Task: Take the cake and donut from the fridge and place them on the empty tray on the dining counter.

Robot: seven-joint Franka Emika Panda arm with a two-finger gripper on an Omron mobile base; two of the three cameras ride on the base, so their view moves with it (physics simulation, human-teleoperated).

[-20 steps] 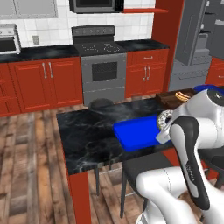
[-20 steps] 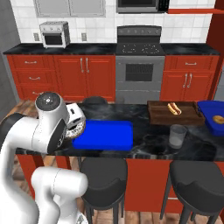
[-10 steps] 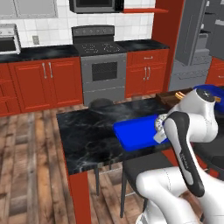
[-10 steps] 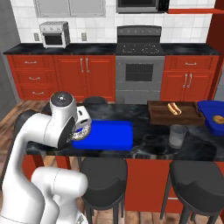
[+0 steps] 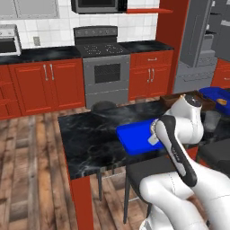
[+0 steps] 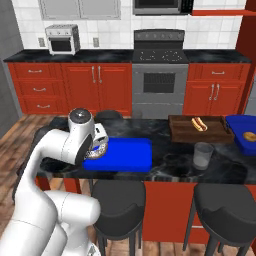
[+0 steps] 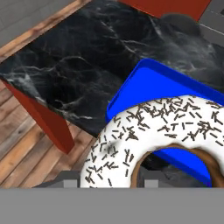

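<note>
My gripper (image 6: 98,146) is shut on the donut (image 6: 95,151), a ring with white icing and dark sprinkles. It hangs just over the left end of the empty blue tray (image 6: 125,154) on the dining counter (image 6: 170,165). In the hand view the donut (image 7: 153,131) is close up in the lower half, with the tray (image 7: 148,81) and the black marbled top (image 7: 74,70) beneath it. From the left base, my forearm covers most of the hand at the tray's (image 5: 134,134) near right end. The grey fridge (image 5: 197,45) stands at the far right. The cake is out of view.
A brown board (image 6: 200,129) with a hot dog, a glass (image 6: 202,155) and a second blue tray (image 6: 242,135) holding a tan item sit further right on the counter. Dark stools (image 6: 119,205) stand at its near side. A dark round item (image 6: 107,116) lies behind the tray.
The arm has swung the donut sideways and slightly down, from beside the tray's end to over its edge. The scene itself has not shifted.
</note>
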